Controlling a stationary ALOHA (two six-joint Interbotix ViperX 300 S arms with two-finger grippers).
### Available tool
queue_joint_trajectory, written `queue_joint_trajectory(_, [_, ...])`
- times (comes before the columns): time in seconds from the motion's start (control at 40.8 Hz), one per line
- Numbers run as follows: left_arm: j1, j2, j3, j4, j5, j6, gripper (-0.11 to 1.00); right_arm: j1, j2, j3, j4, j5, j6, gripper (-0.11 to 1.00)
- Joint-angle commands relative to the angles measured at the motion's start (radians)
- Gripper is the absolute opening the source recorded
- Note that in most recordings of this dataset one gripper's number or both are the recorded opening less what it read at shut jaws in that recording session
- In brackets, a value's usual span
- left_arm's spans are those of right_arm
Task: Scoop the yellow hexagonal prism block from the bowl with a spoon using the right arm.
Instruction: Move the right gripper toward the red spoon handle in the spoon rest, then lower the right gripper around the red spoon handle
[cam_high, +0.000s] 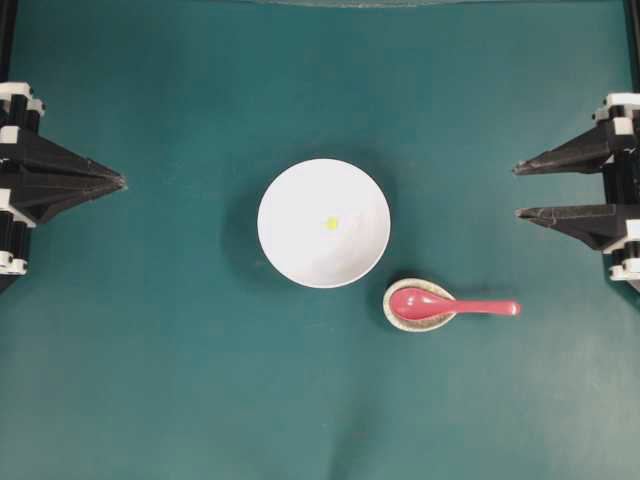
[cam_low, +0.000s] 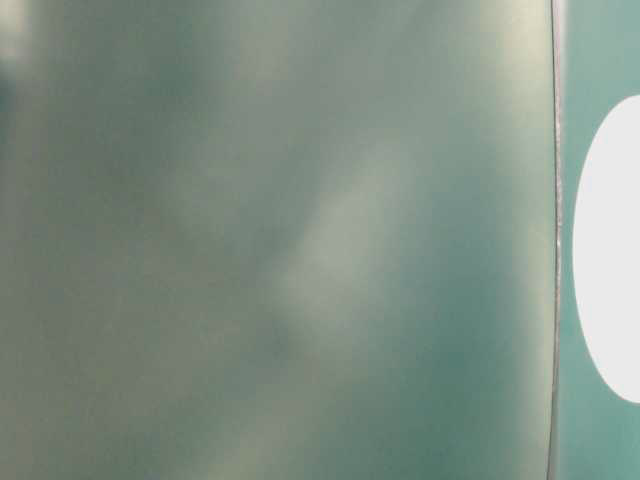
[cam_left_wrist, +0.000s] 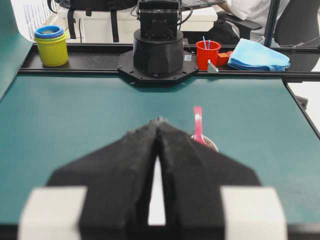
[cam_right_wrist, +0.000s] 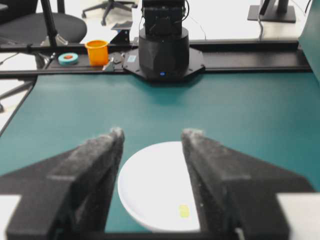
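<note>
At the left edge of the overhead view the left gripper (cam_high: 120, 182) rests with its two black fingers pressed together into a single point, holding nothing; its own wrist camera shows the same closed wedge. Near the middle of the green table (cam_high: 150, 380) stands the white bowl (cam_high: 300, 250), and inside it, a little right of its centre, lies the yellow block (cam_high: 332, 223) — small against the white floor. Just beside the bowl's lower right rim sits a small speckled dish (cam_high: 393, 315), apart from the bowl, with the pink spoon (cam_high: 450, 306) resting in it: scoop in the dish, handle stretched out to the right. The block is up and left of the scoop, separated from it by the bowl's wall. At the right edge the right gripper (cam_high: 520, 191) has its fingers spread wide apart with nothing between them — well clear of the spoon's handle.
</note>
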Motion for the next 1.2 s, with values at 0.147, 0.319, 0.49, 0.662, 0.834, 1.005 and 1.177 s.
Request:
queue_joint_trajectory(0.147, [0.0,0.008,-0.026,0.002,-0.005,0.0,0.02,0.035,0.091,0.06,0.08,-0.135,0.003,0.56])
queue_joint_trajectory(0.319, [0.0,0.008,-0.026,0.002,-0.005,0.002,0.02,0.118,0.21,0.107,0.15,-0.302,0.002,0.56])
queue_joint_trajectory(0.49, [-0.002,0.008,-0.026,0.002,-0.005,0.0,0.02,0.199,0.365,0.124,0.225,-0.44,0.002,0.56])
queue_joint_trajectory(0.662, [0.0,0.008,-0.026,0.002,-0.005,0.0,0.02,0.304,0.525,0.133,0.328,-0.58,0.002,0.56])
queue_joint_trajectory(0.834, [-0.002,0.008,-0.026,0.002,-0.005,0.0,0.02,0.454,0.67,0.129,0.485,-0.701,0.002,0.56])
queue_joint_trajectory(1.005, [-0.002,0.008,-0.026,0.002,-0.006,0.0,0.02,0.551,0.779,0.117,0.598,-0.749,0.002,0.56])
queue_joint_trajectory(1.177, [-0.002,0.008,-0.025,0.002,-0.005,0.0,0.02,0.589,0.848,0.112,0.626,-0.756,0.002,0.56])
